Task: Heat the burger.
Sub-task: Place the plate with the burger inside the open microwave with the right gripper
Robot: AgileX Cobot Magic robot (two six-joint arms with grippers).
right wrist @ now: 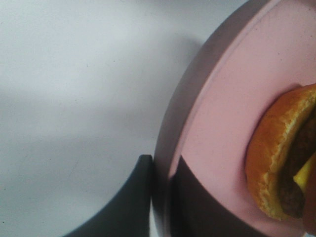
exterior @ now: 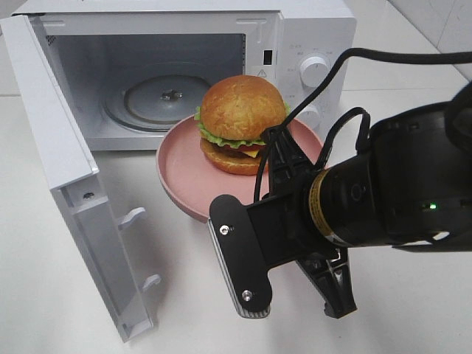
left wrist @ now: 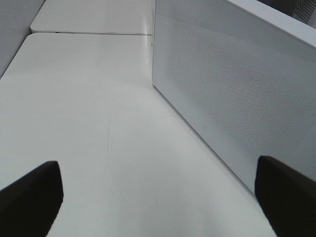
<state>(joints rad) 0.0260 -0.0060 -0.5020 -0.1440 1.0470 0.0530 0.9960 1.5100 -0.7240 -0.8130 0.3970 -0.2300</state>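
The burger (exterior: pixel 240 122), with a golden bun, green lettuce and yellow cheese, sits on a round pink plate (exterior: pixel 184 173) just in front of the open microwave (exterior: pixel 310 29). My right gripper (exterior: pixel 276 147) is shut on the plate's near right rim. In the right wrist view the gripper (right wrist: pixel 163 170) has one dark finger (right wrist: pixel 138 187) under the rim (right wrist: pixel 170 143) and the other on top, with the burger (right wrist: pixel 276 158) close by. My left gripper (left wrist: pixel 158 197) stands open over bare table beside a white dotted panel of the microwave (left wrist: pixel 237 84), holding nothing.
The microwave door (exterior: pixel 59 147) is swung wide open to the left, its edge reaching toward the table's front. Inside the cavity lies the glass turntable (exterior: pixel 158 96). The right arm's black body (exterior: pixel 398 184) fills the right foreground. A white table (exterior: pixel 184 295) lies around.
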